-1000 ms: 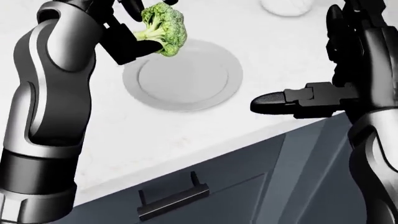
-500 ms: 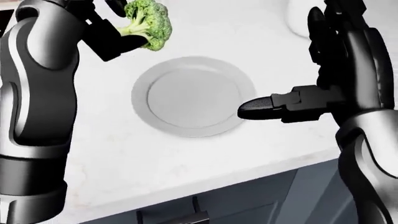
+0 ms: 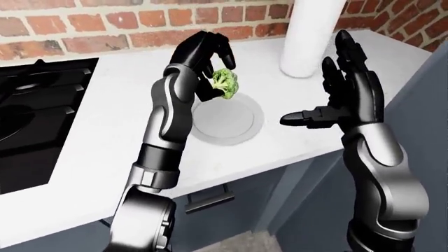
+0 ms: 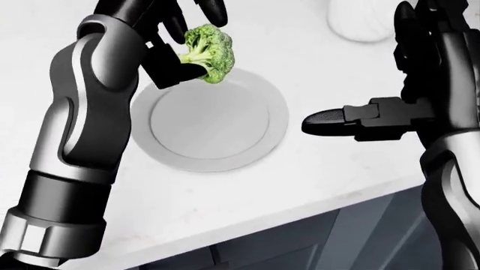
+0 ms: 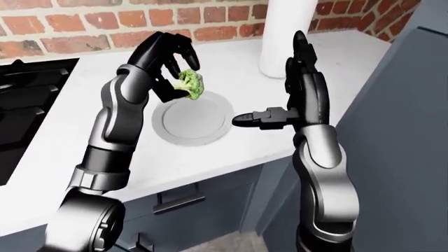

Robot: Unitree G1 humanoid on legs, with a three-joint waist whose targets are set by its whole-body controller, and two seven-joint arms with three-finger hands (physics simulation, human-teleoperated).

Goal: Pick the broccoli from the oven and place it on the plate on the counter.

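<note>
The green broccoli hangs over the upper left rim of the round grey plate, a little above it. My left hand is shut on the broccoli, thumb under the stalk and fingers curled over the crown. The plate lies flat on the white counter with nothing on it. My right hand stands open to the plate's right, fingers upright, thumb pointing at the plate, nothing in it. The oven shows at the counter's left end.
A white paper-towel roll stands on the counter beyond the plate, near the brick wall. The black oven fills the counter's left end. Dark cabinet fronts with a drawer handle run below the counter edge.
The head view has shifted slightly. My left hand has carried the broccoli right and down, from beyond the plate's left edge to over its upper left rim. The right hand stays open.
</note>
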